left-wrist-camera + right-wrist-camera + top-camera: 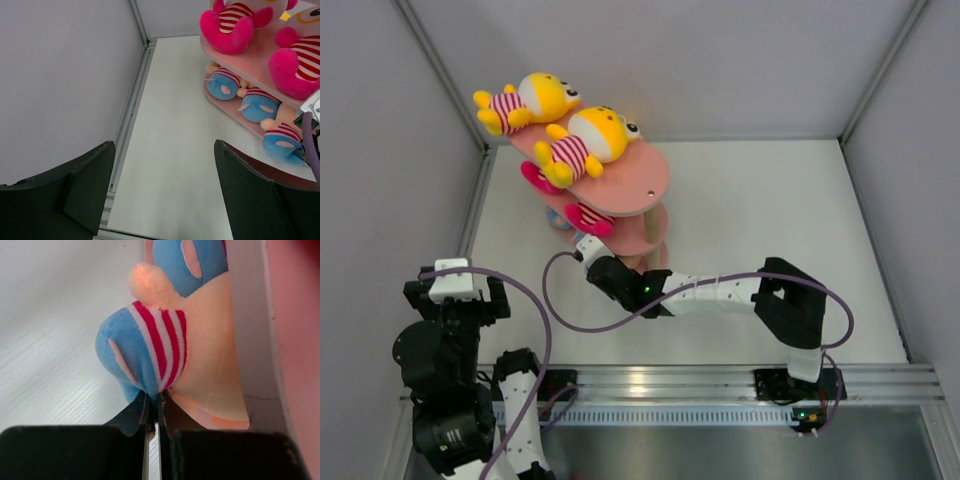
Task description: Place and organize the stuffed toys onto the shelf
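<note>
**Right end effector clamped on blue toy at the shelf's bottom tier**

- The pink three-tier shelf of oval boards on light wooden posts (pixel 642 180) stands on the white desk (pixel 770 220), toward its far-left corner.
- Top tier: far yellow plush toy in a red-striped shirt (pixel 542 98) and near yellow plush toy (pixel 588 140). Both are lying down, long axes roughly left-right, heads toward the desk's right edge.
- Middle tier: two magenta plush toys (pixel 230 25), feet hanging over the board's left rim.
- Bottom tier: a row of beige-headed plush toys in blue (pixel 256 105), feet pointing left.
- Plain grey walls (pixel 60 75) stand on the left, far and right sides.
- Right end effector (pixel 154 407): fingers pressed together, pinching the fabric of the nearest blue plush toy (pixel 130 355) at the near end of that row.
- Left end effector (pixel 162 172): fingers wide apart, holding nothing, over the desk's near-left corner.
</note>
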### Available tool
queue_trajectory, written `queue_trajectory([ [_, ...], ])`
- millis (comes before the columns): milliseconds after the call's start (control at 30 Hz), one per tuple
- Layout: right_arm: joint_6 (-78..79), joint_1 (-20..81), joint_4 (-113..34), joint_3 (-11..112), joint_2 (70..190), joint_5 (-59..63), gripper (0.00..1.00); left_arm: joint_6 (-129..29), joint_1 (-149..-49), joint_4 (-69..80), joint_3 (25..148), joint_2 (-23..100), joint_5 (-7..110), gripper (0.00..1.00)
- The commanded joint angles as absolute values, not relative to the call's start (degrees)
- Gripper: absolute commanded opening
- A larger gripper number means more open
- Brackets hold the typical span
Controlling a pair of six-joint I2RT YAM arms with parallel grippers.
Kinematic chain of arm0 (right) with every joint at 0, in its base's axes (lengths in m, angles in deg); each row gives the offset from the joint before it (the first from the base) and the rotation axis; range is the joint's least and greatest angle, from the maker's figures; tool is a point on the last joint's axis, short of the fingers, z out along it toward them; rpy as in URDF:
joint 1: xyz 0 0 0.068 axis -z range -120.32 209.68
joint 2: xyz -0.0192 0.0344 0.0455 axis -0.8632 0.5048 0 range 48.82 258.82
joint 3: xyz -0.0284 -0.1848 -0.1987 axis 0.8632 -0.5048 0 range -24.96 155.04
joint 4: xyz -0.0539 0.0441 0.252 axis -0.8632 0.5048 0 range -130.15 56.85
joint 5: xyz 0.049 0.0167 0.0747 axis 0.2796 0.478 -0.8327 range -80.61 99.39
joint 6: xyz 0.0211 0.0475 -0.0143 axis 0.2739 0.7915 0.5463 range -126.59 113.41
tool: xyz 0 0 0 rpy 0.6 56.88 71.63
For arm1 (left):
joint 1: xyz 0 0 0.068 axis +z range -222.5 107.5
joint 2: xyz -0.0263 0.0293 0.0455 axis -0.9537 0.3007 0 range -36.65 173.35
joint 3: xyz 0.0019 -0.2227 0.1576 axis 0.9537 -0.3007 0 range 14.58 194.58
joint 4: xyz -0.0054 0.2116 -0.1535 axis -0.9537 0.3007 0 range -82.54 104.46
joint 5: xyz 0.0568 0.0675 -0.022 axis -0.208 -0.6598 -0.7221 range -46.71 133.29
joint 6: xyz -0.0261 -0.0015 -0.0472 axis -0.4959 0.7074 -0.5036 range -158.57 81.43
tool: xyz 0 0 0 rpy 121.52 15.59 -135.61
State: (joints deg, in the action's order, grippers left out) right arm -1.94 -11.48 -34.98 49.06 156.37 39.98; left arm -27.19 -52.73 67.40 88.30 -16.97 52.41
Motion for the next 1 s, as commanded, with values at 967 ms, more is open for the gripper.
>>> queue_trajectory([
  [967,0.36,-12.75,-23.27,52.39,152.18,52.55,0.00,-26.70,-53.25,64.50,88.67,-18.72,53.04,0.87],
])
